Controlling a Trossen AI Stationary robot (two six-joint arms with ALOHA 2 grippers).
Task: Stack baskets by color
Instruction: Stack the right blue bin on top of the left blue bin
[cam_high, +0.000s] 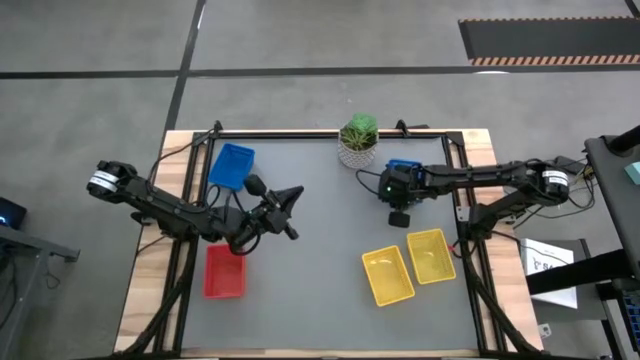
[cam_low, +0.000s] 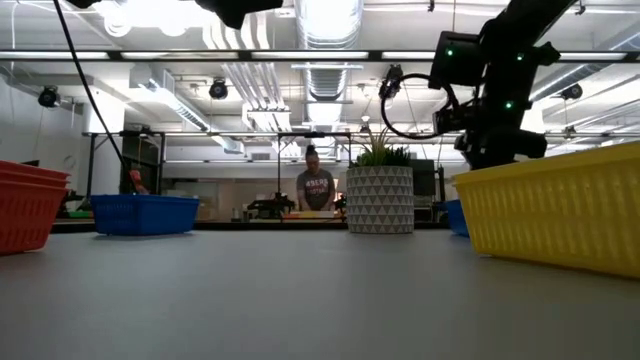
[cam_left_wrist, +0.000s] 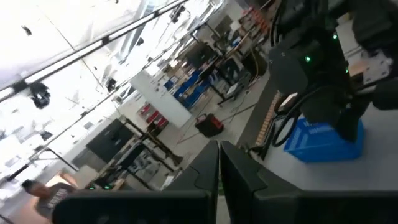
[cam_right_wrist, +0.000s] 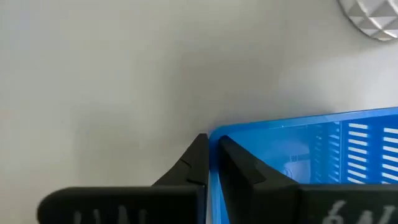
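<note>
- The blue basket in hand sits on the worktop at its far right, just beside the white plant pot. The right wrist view shows 1 wall of it pinched near a corner.
- The right hand is clenched on that wall: 1 finger stands inside the rim, 1 outside, with only the thin plastic between them.
- Note the other baskets. A second blue basket lies at the far left; judge this to be the target stack. A red basket lies at the near left; the low view shows at least 2 red rims nested there. 2 yellow baskets lie side by side at the near right, not yet stacked.
- The left hand hangs closed and empty above the worktop's left half, between the 2 left-hand baskets and the middle.
- Risk 1: the grip holds a single thin wall near a corner. Expect the basket to tilt or swing on lifting, and to slip free if the wall flexes.
- Risk 2: the plant pot stands close by. A swinging basket or the right arm could knock it over.
- Risk 3: the route to the far-left basket crosses the waiting left arm. Watch for contact there.
</note>
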